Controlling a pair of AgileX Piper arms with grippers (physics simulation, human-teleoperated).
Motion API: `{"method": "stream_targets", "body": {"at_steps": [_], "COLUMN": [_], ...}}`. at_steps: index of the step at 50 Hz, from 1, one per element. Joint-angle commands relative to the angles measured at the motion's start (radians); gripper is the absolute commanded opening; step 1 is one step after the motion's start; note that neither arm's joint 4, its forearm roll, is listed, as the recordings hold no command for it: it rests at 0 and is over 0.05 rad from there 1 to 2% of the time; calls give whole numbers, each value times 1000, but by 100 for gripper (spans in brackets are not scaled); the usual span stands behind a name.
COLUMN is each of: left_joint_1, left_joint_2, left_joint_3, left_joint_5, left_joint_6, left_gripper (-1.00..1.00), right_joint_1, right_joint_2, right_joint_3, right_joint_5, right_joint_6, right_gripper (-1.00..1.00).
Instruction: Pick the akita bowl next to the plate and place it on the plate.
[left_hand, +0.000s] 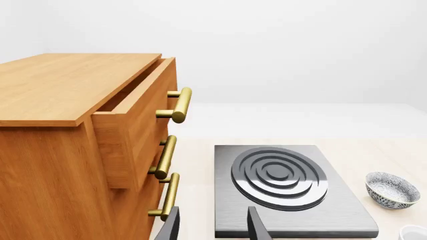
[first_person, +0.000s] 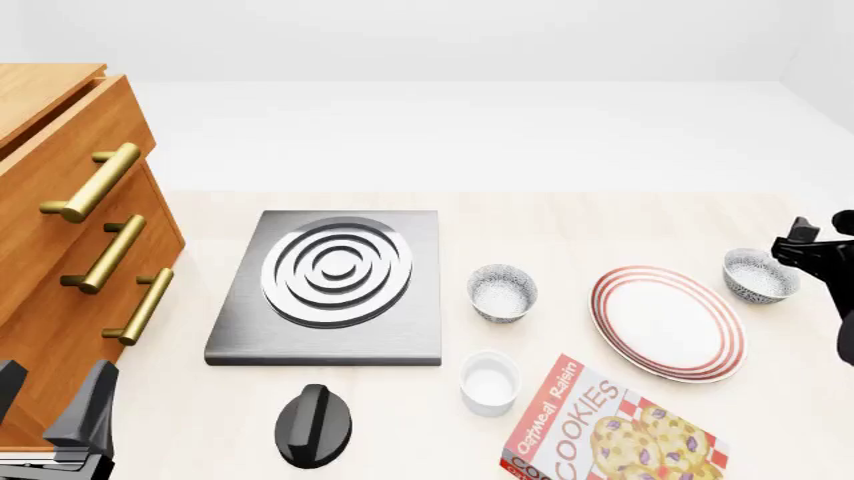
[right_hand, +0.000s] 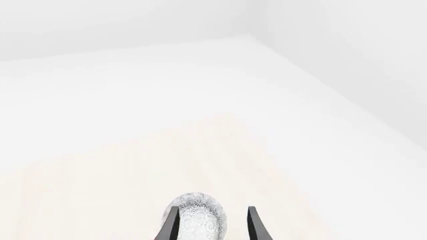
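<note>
Along the left wrist view, the left hand (left_hand: 212, 226) hangs released, fingers apart, above the counter (left_hand: 393, 155) before the grey stove plate (left_hand: 288, 187), beside the wooden drawer cabinet (left_hand: 73, 145); a speckled bowl (left_hand: 392, 189) sits to the right of the stove plate.

From the front, the plate (first_person: 667, 322) lies on the counter's right side, with the akita bowl (first_person: 759, 275) just beside its far right edge, and the right hand (first_person: 801, 243) close by that bowl.

Through the right wrist view, the right hand's fingers (right_hand: 168, 225) stand spread, one over the bowl, nothing grasped.
</note>
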Motion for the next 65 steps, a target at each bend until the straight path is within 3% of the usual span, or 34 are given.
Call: {"method": "stream_targets", "body": {"at_steps": [1, 65], "left_joint_1": [0, 0], "left_joint_2": [0, 0], "left_joint_3": [0, 0], "left_joint_5": [0, 0], "left_joint_6": [0, 0], "left_gripper": [100, 100], "right_joint_1": [-4, -26], "right_joint_2": [26, 212], "right_joint_3": [-23, -220], "right_joint_5": [10, 196], "right_joint_6": [15, 179], "right_gripper": [100, 100]}}
